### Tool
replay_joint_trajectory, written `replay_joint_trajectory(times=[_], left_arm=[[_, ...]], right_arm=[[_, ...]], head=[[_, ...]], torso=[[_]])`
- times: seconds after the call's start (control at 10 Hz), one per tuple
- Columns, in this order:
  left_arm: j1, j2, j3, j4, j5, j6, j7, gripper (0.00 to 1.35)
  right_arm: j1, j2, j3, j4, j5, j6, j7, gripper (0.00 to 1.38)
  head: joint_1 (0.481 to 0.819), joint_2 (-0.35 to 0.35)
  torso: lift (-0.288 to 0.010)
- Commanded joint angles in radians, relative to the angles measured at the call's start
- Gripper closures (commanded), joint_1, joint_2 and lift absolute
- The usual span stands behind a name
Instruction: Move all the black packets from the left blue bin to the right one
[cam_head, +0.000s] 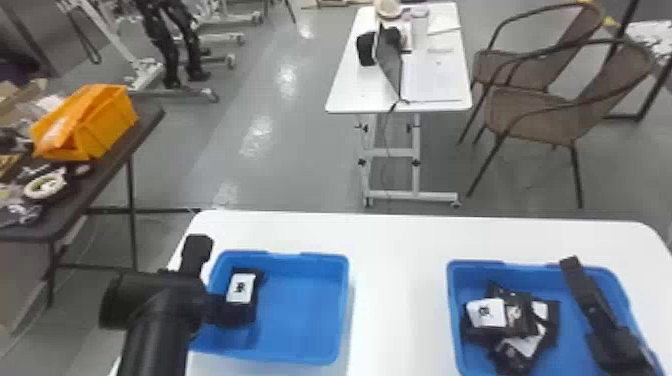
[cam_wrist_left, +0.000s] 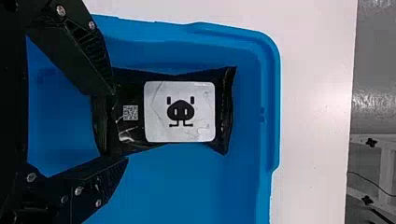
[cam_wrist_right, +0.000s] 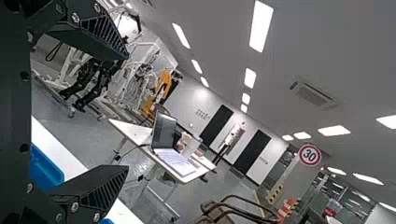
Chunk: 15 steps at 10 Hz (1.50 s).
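One glossy black packet (cam_wrist_left: 163, 112), white-labelled.

Left arm: yours (cam_head: 155, 335) rises from the head view's bottom edge, bent at a bulky black joint (cam_head: 187, 295).
Left gripper: yours (cam_head: 232, 312) points downward, fingers (cam_wrist_left: 95, 63) spread apart.
Right arm: yours (cam_head: 622, 352) enters at the bottom right.
Right gripper: yours (cam_head: 590, 302) points forward, its two fingers wide apart.

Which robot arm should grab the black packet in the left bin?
Probably the left: the left gripper is at that black packet, fingers apart. The right gripper is over by the right bin, pointing out into the room.
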Motion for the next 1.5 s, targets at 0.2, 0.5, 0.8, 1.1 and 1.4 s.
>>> replay_joint_trajectory(times=[0.2,0.5,0.8,1.1,1.4], left_arm=[[-0.016,0.024,-0.035,0.025,0.002,0.015,-0.009,0.31],[-0.015,0.013,-0.061,-0.009,0.014,0.022,-0.059,0.22],[-0.058,0.022,-0.171,-0.041,-0.168,0.067,-0.116,0.16],[-0.09,0.013,-0.178,0.014,-0.334,0.059,-0.156,0.16],[-0.119,0.013,-0.187,0.083,-0.348,-0.022,-0.142,0.16]], right_arm=[[-0.005,0.0,0.0,0.006,-0.011,0.0,0.011,0.2],[-0.003,0.0,0.0,0.003,-0.012,0.0,0.011,0.21],[-0.012,0.0,0.0,0.01,-0.014,0.0,0.013,0.21],[-0.018,-0.002,0.002,0.027,-0.026,0.0,0.028,0.21],[-0.011,-0.005,0.0,0.026,-0.046,-0.002,0.033,0.21]], head=[[0.695,0.196],[0.695,0.175],[0.695,0.155],[0.695,0.179],[0.695,0.186]], torso=[[0.0],[0.0],[0.0],[0.0],[0.0]])
